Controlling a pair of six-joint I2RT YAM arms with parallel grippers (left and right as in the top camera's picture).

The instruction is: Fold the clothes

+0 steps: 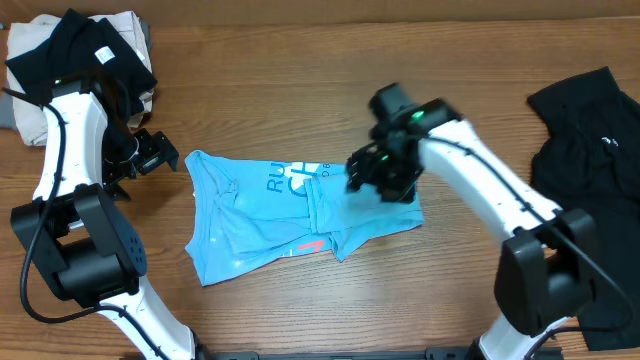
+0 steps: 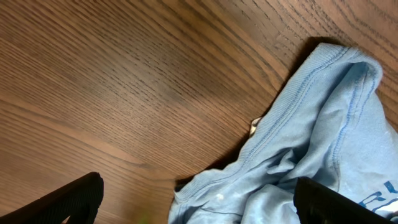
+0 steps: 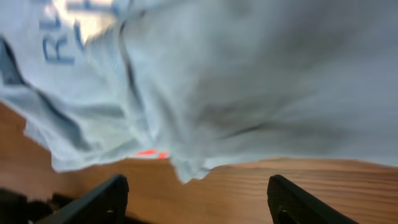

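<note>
The light blue T-shirt lies crumpled and partly folded in the middle of the wooden table, with blue lettering near its top and a small red mark near its lower edge. My left gripper is open and empty just left of the shirt's upper left corner; its view shows the shirt's hem between the fingers. My right gripper hovers open over the shirt's right part. Its view shows the shirt blurred, with the red mark.
A pile of black and beige cloth lies at the back left beside my left arm. Another black garment lies at the right edge. Bare wood stretches behind the shirt.
</note>
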